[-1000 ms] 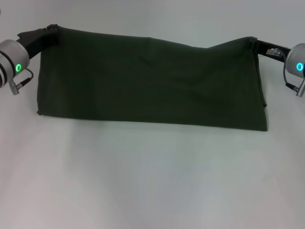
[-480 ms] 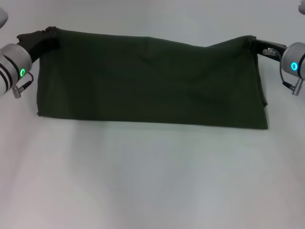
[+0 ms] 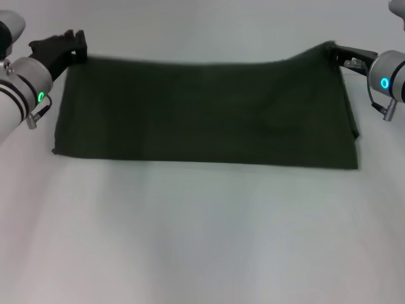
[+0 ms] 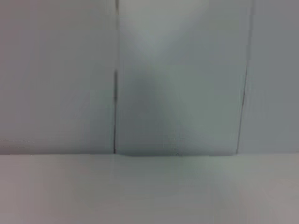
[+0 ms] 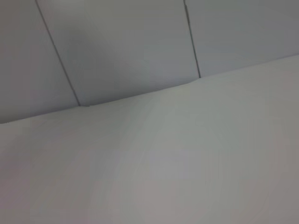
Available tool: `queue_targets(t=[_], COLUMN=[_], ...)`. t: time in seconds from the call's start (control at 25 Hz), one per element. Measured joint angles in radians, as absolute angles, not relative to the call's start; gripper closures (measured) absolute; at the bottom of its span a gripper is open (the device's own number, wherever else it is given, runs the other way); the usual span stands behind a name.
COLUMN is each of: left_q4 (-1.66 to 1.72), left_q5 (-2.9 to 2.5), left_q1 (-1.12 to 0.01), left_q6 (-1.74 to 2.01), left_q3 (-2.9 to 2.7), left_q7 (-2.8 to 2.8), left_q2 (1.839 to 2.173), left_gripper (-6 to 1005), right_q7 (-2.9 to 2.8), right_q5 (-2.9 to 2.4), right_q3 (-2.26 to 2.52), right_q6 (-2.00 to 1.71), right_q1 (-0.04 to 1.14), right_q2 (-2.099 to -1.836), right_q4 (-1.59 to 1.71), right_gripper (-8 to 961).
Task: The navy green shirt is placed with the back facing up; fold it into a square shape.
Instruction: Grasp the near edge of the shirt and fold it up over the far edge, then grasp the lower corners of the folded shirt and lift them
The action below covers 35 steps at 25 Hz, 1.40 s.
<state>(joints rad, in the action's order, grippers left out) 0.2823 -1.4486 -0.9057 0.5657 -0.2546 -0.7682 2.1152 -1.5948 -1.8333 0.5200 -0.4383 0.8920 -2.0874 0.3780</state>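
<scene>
The navy green shirt (image 3: 202, 114) lies on the white table as a wide folded rectangle. Its far left corner is still falling. My left gripper (image 3: 74, 48) is just beyond that corner, opening and off the cloth. The far right corner still stands up in a small peak, and my right gripper (image 3: 334, 54) is shut on it. Neither wrist view shows the shirt or any fingers, only the white tabletop and wall panels.
White table (image 3: 202, 240) stretches bare in front of the shirt toward me. A panelled wall (image 4: 177, 74) stands behind the table's far edge, close behind both grippers.
The left gripper started opening and let go of the far left corner, which is still falling. The right gripper moved a little farther back with its corner.
</scene>
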Motion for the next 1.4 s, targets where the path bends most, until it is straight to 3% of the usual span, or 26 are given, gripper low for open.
queue_targets(t=[0.12, 0.56, 0.64, 0.68, 0.8, 1.08, 1.4], left_q4=[0.276, 0.261, 0.264, 0.267, 0.302, 0.473, 0.615], left_q5=[-1.371, -1.362, -1.368, -1.368, -1.370, -1.546, -1.856], left_q1=[-0.905, -0.880, -0.857, -0.843, -0.789, -0.665, -0.595], left_q6=[0.566, 0.570, 0.581, 0.593, 0.646, 0.828, 0.982], left_q3=[-0.255, -0.269, -0.327, -0.370, -0.499, -0.591, -0.569], left_q7=[-0.714, -0.786, -0.880, -0.933, -1.117, -1.477, -1.715], left_q2=[2.119, 2.103, 2.086, 2.075, 2.055, 2.061, 2.054], left_gripper=[831, 639, 484, 407, 388, 362, 349], right_q7=[-1.582, -1.588, -1.593, -1.594, -1.593, -1.607, -1.687], right_q5=[-1.811, -1.804, -1.777, -1.758, -1.699, -1.685, -1.703], right_q3=[0.520, 0.527, 0.521, 0.520, 0.524, 0.528, 0.626], right_q6=[-0.424, -0.411, -0.459, -0.493, -0.626, -0.928, -1.127], right_q1=[0.895, 0.901, 0.881, 0.867, 0.822, 0.714, 0.623], right_q2=[-2.086, -2.075, -2.067, -2.059, -2.036, -1.982, -1.911], right_q4=[0.374, 0.378, 0.383, 0.385, 0.386, 0.395, 0.420], right_gripper=[885, 433, 390, 369, 305, 168, 167])
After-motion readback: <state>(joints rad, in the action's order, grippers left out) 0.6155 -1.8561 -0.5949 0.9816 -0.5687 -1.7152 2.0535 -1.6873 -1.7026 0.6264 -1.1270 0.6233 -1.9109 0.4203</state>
